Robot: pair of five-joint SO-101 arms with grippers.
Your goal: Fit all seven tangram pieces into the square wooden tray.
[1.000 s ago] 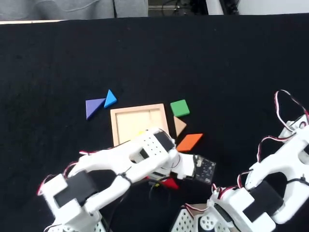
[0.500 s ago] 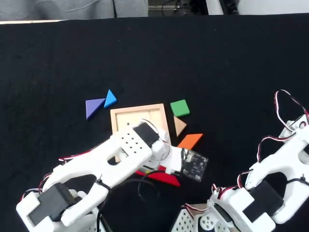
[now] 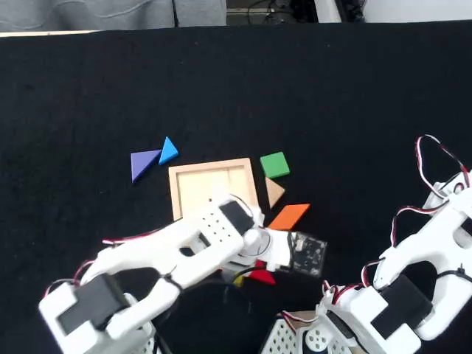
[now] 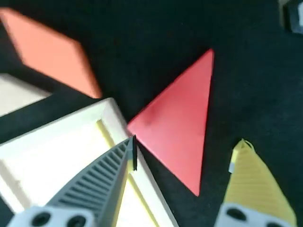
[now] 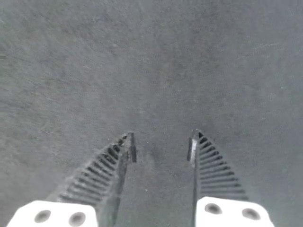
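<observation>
My left gripper (image 4: 188,147) stands apart over the red triangle (image 4: 184,104), mid-frame. I should first clear the grey finger off the wooden tray (image 4: 57,146) corner, then close squarely.

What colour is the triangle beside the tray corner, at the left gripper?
The triangle is red; it shows best in the left wrist view.

A black cloth covers the table (image 3: 295,88), dull under even light. Beyond its far side I see grey fabric (image 3: 110,11), dark cables (image 3: 295,7) and a white surface (image 3: 420,9).
</observation>
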